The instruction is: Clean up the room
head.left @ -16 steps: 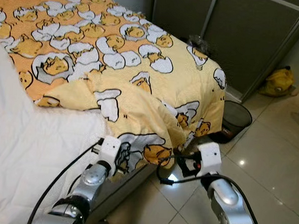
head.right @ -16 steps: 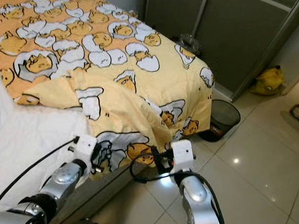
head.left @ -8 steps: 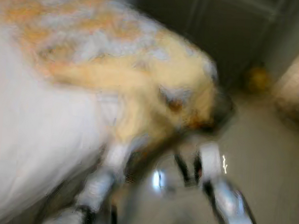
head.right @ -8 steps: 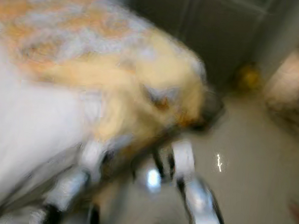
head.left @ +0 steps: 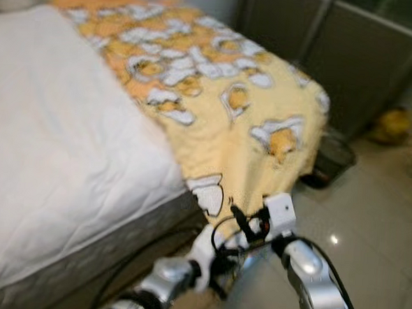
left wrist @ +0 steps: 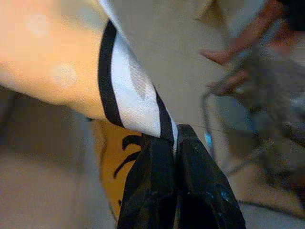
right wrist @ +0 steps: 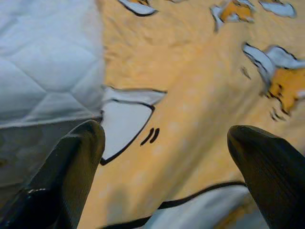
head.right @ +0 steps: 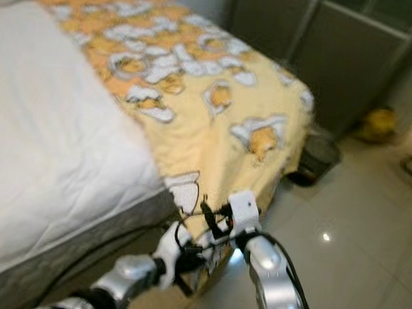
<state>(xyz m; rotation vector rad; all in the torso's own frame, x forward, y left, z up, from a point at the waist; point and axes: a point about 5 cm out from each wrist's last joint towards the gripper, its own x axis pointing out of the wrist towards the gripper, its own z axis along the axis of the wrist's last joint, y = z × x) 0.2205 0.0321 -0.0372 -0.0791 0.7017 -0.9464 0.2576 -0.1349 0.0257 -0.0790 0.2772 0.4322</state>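
Blanket (head.left: 222,113) drapes yellow over the bed's (head.left: 59,159) foot, its hem hanging just ahead of both grippers in the eye views. Left wrist: left gripper (left wrist: 174,143) pinches that hem tight. Right wrist: right gripper (right wrist: 167,143) spreads wide, facing the cloth.

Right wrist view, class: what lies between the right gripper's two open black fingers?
Between the right gripper's spread fingers lies the yellow blanket with egg cartoon prints, draped over the bed edge beside the white mattress. The right wrist view shows this.
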